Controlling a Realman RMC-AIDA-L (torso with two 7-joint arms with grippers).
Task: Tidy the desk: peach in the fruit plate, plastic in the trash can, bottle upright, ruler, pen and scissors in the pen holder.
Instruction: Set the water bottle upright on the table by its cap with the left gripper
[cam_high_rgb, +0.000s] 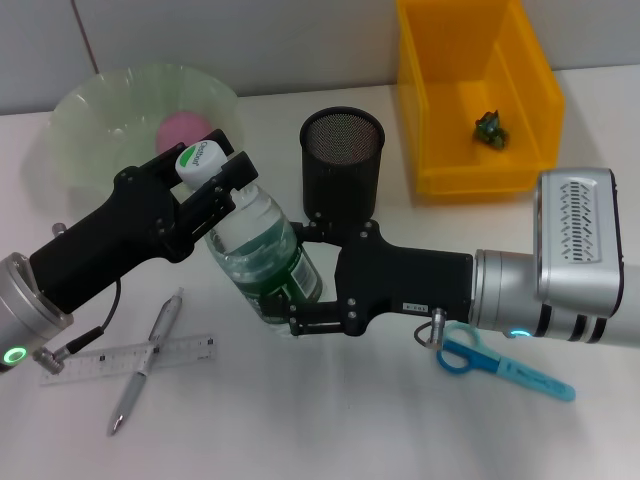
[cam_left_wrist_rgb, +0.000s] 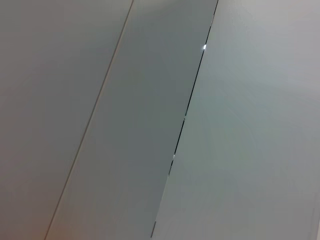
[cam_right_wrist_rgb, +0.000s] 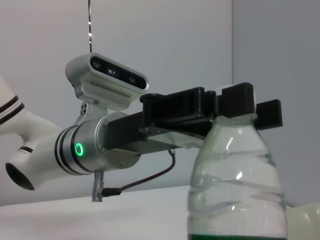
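A clear bottle (cam_high_rgb: 262, 250) with a green label and white cap stands near upright above the desk, held by both arms. My left gripper (cam_high_rgb: 215, 185) is shut on its cap and neck; my right gripper (cam_high_rgb: 300, 282) is shut on its lower body. In the right wrist view the bottle (cam_right_wrist_rgb: 235, 180) rises with the left gripper (cam_right_wrist_rgb: 235, 112) clamped at its top. The pink peach (cam_high_rgb: 183, 128) lies in the green fruit plate (cam_high_rgb: 90, 120). A green plastic scrap (cam_high_rgb: 490, 128) sits in the yellow trash can (cam_high_rgb: 478, 180). The pen (cam_high_rgb: 148, 362) lies across the ruler (cam_high_rgb: 90, 358). Blue scissors (cam_high_rgb: 500, 362) lie under my right arm.
The black mesh pen holder (cam_high_rgb: 342, 165) stands just behind the bottle and the right gripper. The left wrist view shows only grey wall panels. White desk surface lies open along the front edge between the pen and the scissors.
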